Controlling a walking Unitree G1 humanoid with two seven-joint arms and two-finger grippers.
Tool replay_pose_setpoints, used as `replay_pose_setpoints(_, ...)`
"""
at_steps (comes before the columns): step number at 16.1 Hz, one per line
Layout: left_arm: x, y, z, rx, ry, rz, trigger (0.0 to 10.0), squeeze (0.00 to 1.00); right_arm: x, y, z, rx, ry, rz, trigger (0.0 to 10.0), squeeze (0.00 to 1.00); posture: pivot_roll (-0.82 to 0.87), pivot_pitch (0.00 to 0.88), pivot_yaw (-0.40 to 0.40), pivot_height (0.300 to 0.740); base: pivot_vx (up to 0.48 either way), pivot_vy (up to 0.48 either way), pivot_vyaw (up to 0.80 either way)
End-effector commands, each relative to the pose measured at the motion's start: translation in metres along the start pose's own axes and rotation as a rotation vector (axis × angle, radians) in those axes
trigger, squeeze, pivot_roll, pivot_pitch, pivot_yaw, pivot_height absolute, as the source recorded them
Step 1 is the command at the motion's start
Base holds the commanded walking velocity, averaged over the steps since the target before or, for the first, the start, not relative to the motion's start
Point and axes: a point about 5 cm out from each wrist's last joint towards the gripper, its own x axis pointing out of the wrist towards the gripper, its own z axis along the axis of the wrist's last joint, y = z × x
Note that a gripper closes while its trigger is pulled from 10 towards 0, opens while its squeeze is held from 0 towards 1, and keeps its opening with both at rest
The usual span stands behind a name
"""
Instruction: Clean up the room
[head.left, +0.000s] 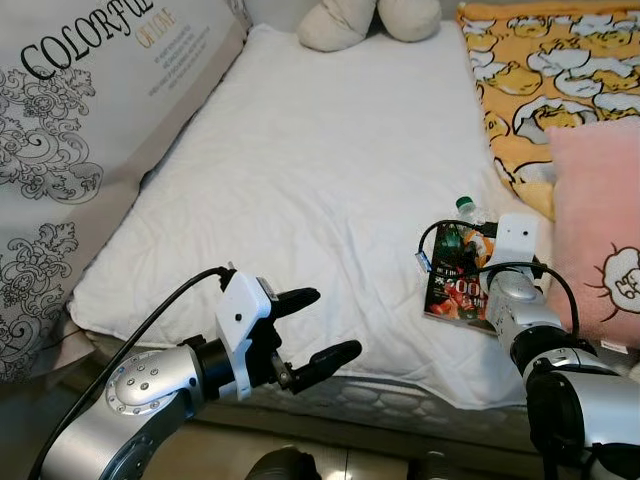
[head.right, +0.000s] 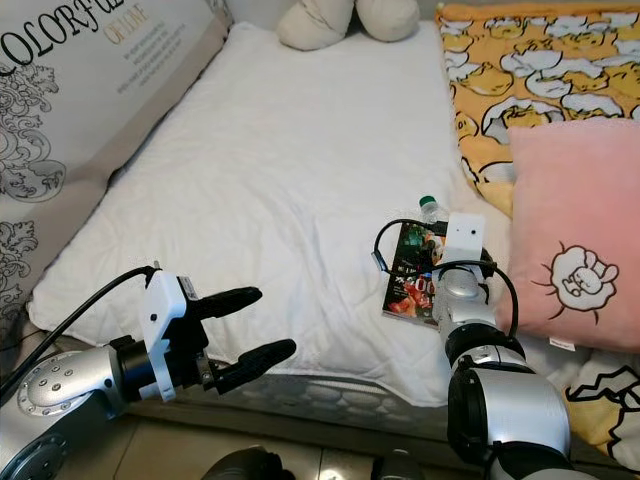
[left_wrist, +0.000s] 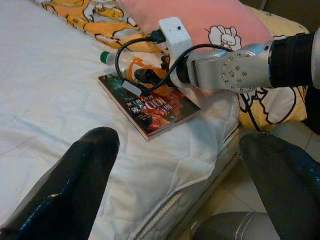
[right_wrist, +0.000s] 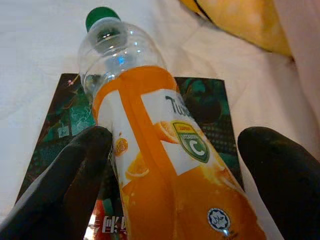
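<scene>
An orange bottle (right_wrist: 165, 165) with green cap lies on a dark green-and-red book (left_wrist: 150, 107), white sheet (head.left: 310, 170) beneath.

A bed (head.left: 300, 180) with a white quilted cover spans the middle. A grey printed cushion (head.left: 70, 120) leans at nine o'clock, a pink pillow (head.left: 595, 220) and yellow patterned blanket (head.left: 540, 70) at three. Tiled floor (head.right: 330, 445) shows at six o'clock.

White mattress (head.left: 300, 180), book (head.left: 458, 275) and green-capped bottle (head.left: 467, 210) near right, right gripper (head.left: 470, 262) over them, left gripper (head.left: 315, 328) spread wide at near edge, pink pillow (head.left: 595, 220) right.
</scene>
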Motion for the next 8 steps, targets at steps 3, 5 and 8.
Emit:
replay_pose_setpoints(3, -0.0038, -0.0051, 0.0035, -0.011, 0.011, -0.008, 10.0, 0.00, -0.0019, 0.0071, -0.0104, -0.048, 0.059, 0.034, 9.8, 0.00, 0.09, 0.103, 0.153, 0.703, 0.000, 0.000, 0.00)
replay_pose_setpoints(5, -0.0048, -0.0067, 0.0022, -0.021, 0.018, -0.007, 10.0, 0.00, -0.0025, 0.0080, -0.0136, -0.033, 0.074, 0.042, 0.0, 0.00, 0.09, 0.108, 0.152, 0.703, 0.000, 0.000, 0.00)
replay_pose_setpoints(8, -0.0038, -0.0044, 0.0010, -0.028, 0.026, 0.003, 10.0, 0.00, -0.0038, 0.0160, -0.0143, -0.022, 0.078, 0.072, 0.0, 0.00, 0.09, 0.104, 0.154, 0.703, 0.000, 0.000, 0.00)
